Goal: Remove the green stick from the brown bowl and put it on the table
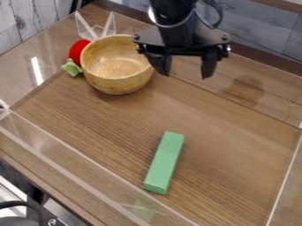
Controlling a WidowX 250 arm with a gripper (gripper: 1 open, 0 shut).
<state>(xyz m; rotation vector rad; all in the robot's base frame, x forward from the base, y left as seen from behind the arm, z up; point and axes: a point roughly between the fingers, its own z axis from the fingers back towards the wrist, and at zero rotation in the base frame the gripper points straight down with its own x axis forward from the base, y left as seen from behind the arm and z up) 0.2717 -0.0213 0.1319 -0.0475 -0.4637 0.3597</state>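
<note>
The green stick [165, 161] is seen lying flat on the wooden table [236, 124], down at about five o'clock from the middle of the view, its long axis running from the lower left up toward one o'clock. Nothing touches it; bare wood is seen all around it.

The brown bowl [115, 64] is found up at eleven o'clock, standing upright, and its pale inside is shown with nothing in it. Just behind the bowl, at its nine to ten o'clock edge, a red object [78, 49] and a small green piece [72, 68] are partly hidden; what they are cannot be told. The edges of a clear plastic piece are seen poking up behind the bowl's far rim.

The gripper [184, 64] is held at twelve o'clock, just to the three o'clock side of the bowl and apart from its rim. Its dark fingers [213, 64] are spread wide and pointed downward, with clear air between them: the claw is released and nothing is grasped. It is kept well apart from the green stick, which lies at its six o'clock.

A clear plastic wall [71, 168] is seen running along the near edge of the table at seven o'clock.
</note>
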